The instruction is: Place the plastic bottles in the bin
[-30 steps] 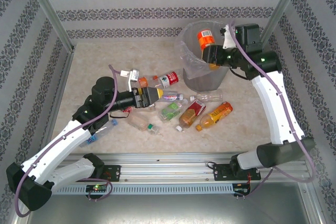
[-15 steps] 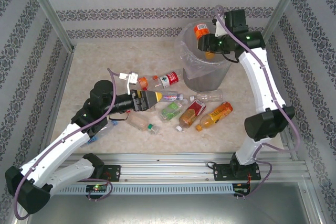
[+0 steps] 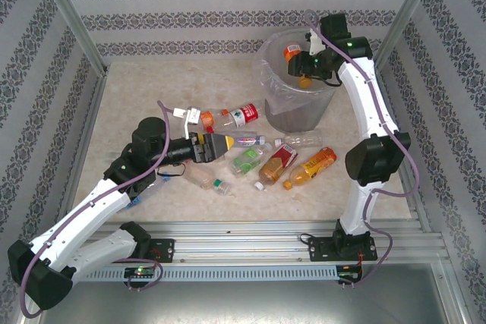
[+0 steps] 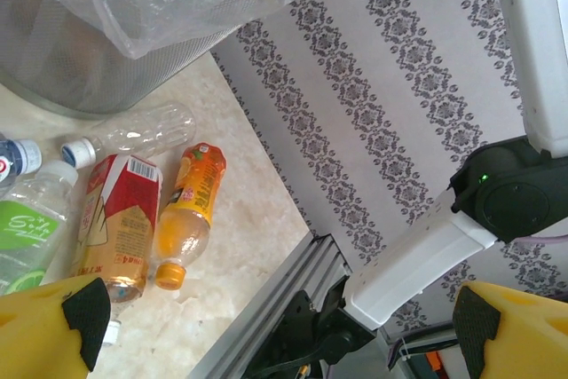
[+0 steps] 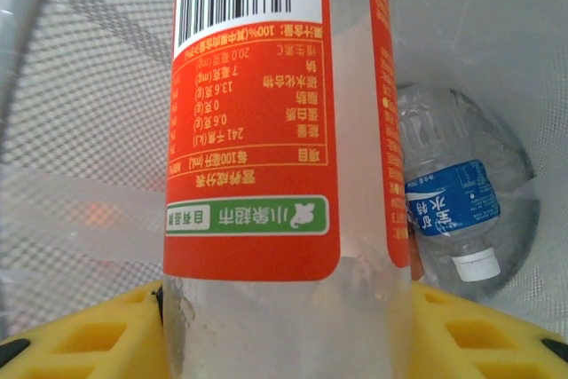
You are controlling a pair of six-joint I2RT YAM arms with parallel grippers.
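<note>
My right fingers (image 5: pixel 80 339) are clamped on an orange-labelled bottle (image 5: pixel 266 130), one yellow pad on each side of its clear lower body. The label's barcode and print face me. The bottle hangs over the mouth of the bin (image 5: pixel 80 130), whose grey mesh wall and clear bag liner surround it. Deep inside the bin, on the bottom, lies a clear bottle with a blue label (image 5: pixel 453 210) and a white cap. From above, that hand is at the bin's far right rim, with the bottle's orange label visible inside the opening.

My left fingers (image 4: pixel 53 317) are spread wide apart with nothing between them. They hover high over the worktop (image 3: pixel 137 96), pointing toward the bottle pile. Just ahead of them lie a green-labelled bottle (image 4: pixel 22 228), a red-labelled bottle (image 4: pixel 120 219) and an amber juice bottle (image 4: pixel 191 210), all three side by side on the worktop. A clear bottle (image 4: pixel 138 130) with a white cap lies beyond them, near the bin's base. From above, a red-and-white-labelled bottle (image 3: pixel 243 115) rests left of the bin, and a small clear one (image 3: pixel 201 176) lies nearer my bases.
</note>
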